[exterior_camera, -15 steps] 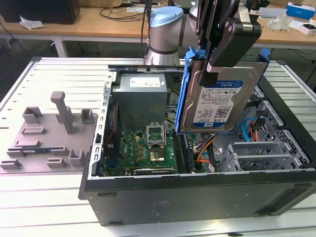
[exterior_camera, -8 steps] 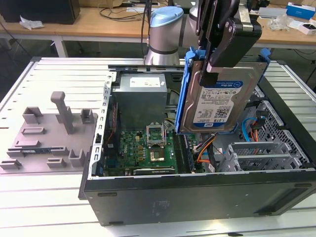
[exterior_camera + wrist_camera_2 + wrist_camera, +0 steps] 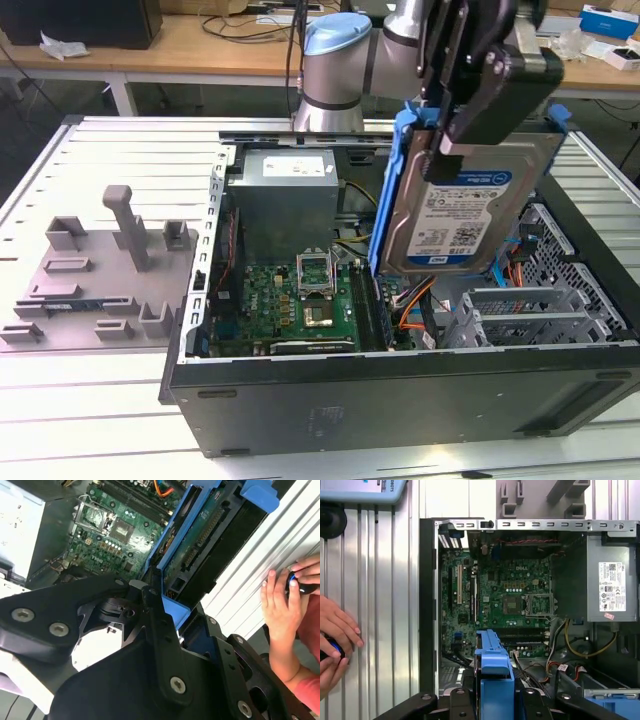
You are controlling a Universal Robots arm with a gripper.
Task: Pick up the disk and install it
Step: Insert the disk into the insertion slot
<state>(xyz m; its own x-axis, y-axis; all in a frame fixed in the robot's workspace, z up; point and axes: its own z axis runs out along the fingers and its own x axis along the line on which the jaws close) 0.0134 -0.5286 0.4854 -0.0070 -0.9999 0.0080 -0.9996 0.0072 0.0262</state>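
Note:
The disk (image 3: 470,215) is a silver hard drive with a white-and-blue label in a blue plastic carrier. It hangs upright on edge above the right half of the open computer case (image 3: 400,400). My gripper (image 3: 458,135) is shut on its upper edge, black fingers on both sides. In the second wrist view the carrier (image 3: 200,535) runs away from the gripper (image 3: 162,607) over the motherboard. In the first wrist view the carrier's blue end (image 3: 494,662) sticks out from between the fingers (image 3: 462,702).
Inside the case lie a green motherboard (image 3: 300,295), a grey power supply (image 3: 285,190) and metal drive cages (image 3: 540,310). A grey fixture plate (image 3: 60,300) with an upright post (image 3: 125,225) sits at the exterior view's left. A person's hands (image 3: 335,640) rest on the ribbed table.

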